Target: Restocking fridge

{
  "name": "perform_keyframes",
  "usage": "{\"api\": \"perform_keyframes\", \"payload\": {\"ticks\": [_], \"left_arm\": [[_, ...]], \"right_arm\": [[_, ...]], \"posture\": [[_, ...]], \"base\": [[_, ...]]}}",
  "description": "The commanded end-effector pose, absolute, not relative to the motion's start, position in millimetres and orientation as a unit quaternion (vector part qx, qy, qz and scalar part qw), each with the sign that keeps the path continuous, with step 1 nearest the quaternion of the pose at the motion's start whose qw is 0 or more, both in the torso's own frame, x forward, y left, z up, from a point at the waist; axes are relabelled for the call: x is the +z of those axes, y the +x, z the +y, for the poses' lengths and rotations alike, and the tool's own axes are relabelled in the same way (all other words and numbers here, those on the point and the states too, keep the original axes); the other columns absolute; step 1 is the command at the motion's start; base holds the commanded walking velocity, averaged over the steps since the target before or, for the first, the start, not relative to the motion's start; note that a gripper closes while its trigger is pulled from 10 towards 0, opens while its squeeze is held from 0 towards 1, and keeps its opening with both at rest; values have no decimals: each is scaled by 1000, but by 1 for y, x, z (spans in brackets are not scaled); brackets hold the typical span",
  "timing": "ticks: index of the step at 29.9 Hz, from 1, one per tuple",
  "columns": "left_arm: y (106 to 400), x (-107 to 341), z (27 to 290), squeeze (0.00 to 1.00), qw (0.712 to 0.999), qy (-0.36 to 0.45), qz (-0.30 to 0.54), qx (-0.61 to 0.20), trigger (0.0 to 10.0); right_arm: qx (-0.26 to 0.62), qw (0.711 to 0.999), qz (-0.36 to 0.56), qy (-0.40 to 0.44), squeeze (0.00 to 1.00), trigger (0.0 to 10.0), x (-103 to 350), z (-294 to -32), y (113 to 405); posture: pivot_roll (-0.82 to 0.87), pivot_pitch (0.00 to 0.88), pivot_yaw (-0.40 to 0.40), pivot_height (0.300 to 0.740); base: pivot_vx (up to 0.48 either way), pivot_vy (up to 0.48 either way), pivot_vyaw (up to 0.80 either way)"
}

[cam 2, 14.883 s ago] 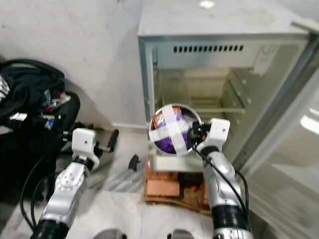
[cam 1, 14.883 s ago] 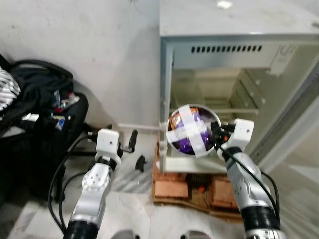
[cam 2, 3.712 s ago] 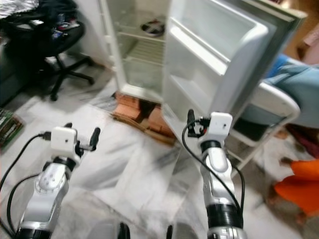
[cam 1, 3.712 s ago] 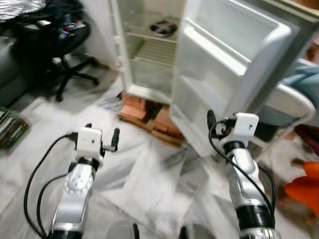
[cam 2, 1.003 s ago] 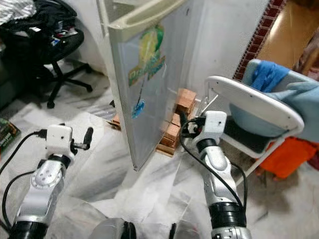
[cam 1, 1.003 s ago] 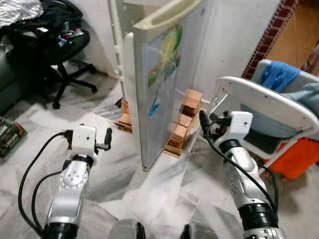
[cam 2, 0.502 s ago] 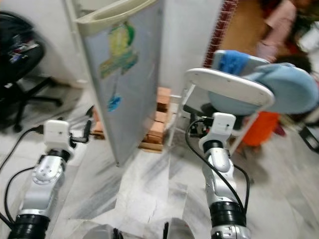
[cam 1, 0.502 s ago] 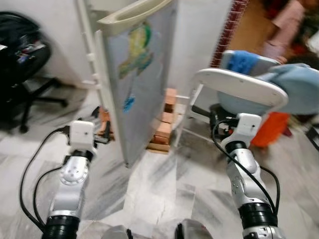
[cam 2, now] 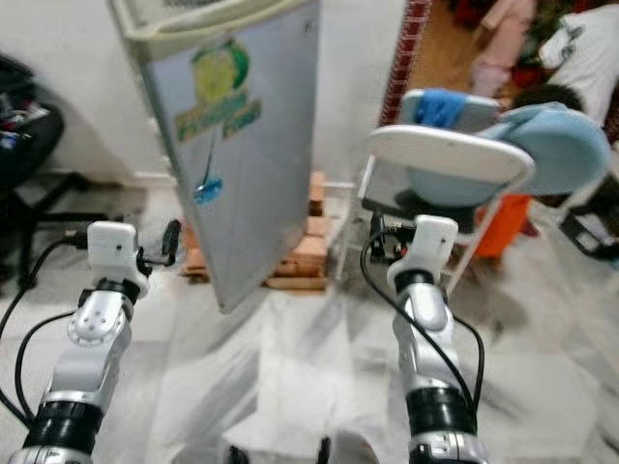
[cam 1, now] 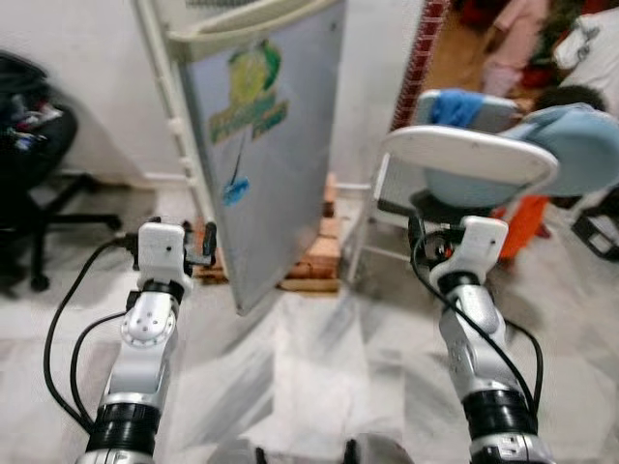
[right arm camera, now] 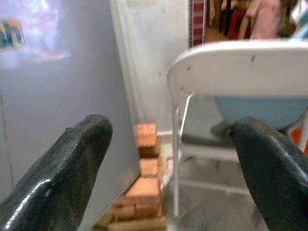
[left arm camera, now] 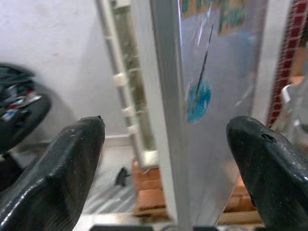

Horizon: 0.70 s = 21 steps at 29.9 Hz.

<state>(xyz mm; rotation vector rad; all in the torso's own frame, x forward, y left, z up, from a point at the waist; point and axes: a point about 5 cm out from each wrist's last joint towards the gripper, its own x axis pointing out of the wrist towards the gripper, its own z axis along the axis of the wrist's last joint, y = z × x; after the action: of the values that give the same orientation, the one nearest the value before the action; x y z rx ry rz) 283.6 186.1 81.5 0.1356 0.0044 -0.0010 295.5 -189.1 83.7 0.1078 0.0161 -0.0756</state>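
At the far left an office chair (cam 1: 39, 193) stands against the wall, well apart from the work. Next comes the left gripper (cam 1: 203, 253), raised in front of the robot with its fingers spread wide and nothing between them. In the left wrist view the free edge of the fridge door (left arm camera: 166, 120) runs upright straight ahead between the two fingertips (left arm camera: 72, 159), with the fridge body and its front edge on the side away from the hinge just past it. The fridge door (cam 1: 276, 145) hangs partly open, a tall panel with its long axis vertical, its stickered outer face turned toward the robot and its lower free corner just beside the left gripper. Bricks (cam 1: 314, 261) prop up the fridge behind it.

Right of the door, the right gripper (right arm camera: 173, 159) is also wide open and empty, pointing at a white folding chair (cam 1: 464, 159) with blue cloth on it, not at the door.

The left arm is clearly the nearer one to the door edge, so the door would most likely fall to it.
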Motion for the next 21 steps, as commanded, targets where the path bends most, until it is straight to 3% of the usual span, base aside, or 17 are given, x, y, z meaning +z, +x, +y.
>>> {"api": "perform_keyframes", "payload": {"ticks": [1,5,21], "left_arm": [[279,75,182,0,998,67,13,-12,10000],[280,77,180,0,998,64,9,-22,10000],[281,84,179,0,998,52,-2,-21,10000]], "right_arm": [[-47,997,20,51,0,10000,77,-194,289],[-47,998,5,43,0,10000,83,-194,291],[-23,999,-1,47,0,10000,87,-177,299]], "posture": [[-56,13,7,740],[-56,26,6,740],[-44,42,-1,740]], "base": [[0,480,0],[0,480,-375],[0,480,-780]]}}
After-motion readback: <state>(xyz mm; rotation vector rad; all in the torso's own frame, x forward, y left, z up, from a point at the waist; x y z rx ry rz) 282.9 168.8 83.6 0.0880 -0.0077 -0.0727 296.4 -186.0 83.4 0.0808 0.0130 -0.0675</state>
